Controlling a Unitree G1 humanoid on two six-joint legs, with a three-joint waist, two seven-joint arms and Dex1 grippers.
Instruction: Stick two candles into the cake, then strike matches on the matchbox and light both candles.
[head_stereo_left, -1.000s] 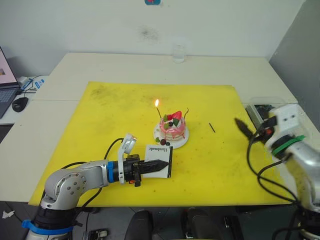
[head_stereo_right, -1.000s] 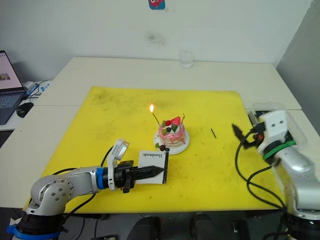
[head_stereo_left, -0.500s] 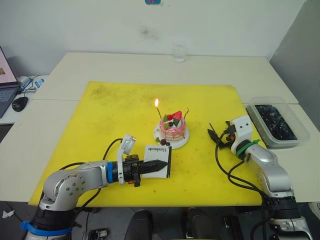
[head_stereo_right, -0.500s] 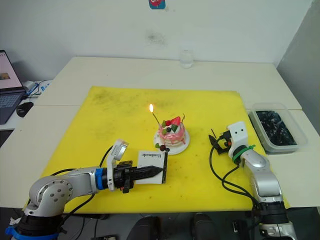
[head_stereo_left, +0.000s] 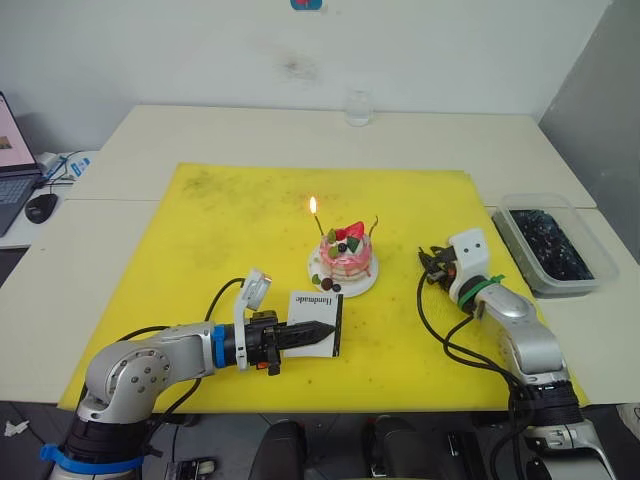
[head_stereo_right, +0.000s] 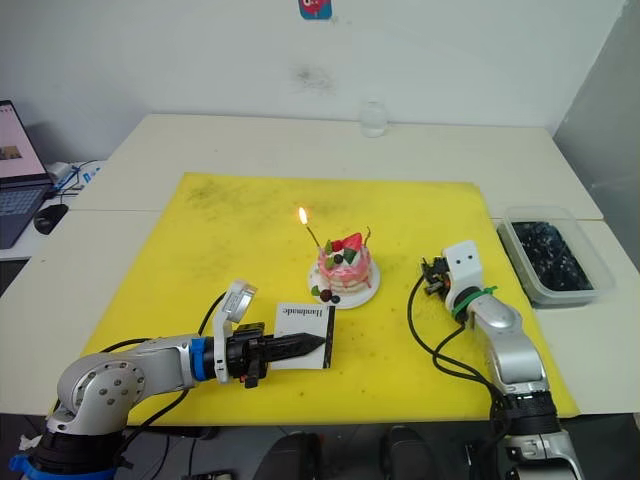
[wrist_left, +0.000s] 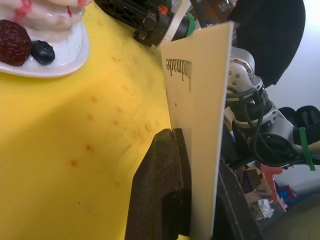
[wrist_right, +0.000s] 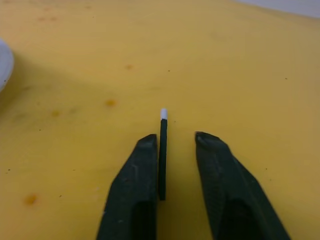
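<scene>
The pink cake (head_stereo_left: 347, 254) sits on its white plate (head_stereo_left: 366, 284) mid-mat. Two candles stand in it: the left candle (head_stereo_left: 319, 224) burns, the right candle (head_stereo_left: 374, 226) has no flame. My left gripper (head_stereo_left: 329, 329) is shut on the white matchbox (head_stereo_left: 314, 306), holding it on edge just in front of the plate. To the cake's right, my right gripper (head_stereo_left: 428, 262) is low on the mat. In the right wrist view a black match (wrist_right: 162, 150) with a white tip lies between its fingers (wrist_right: 142, 170), against one of them with a gap to the other.
A yellow mat (head_stereo_left: 230, 230) covers the table's middle. At the right edge stands a clear bin (head_stereo_left: 545, 245) of dark pieces. Further off are a glass (head_stereo_left: 358, 105) at the back and a mouse (head_stereo_left: 40, 207) on the far left.
My right arm has swung in from over the bin and come down on the mat beside the cake, around the match. The left gripper and matchbox have not moved.
</scene>
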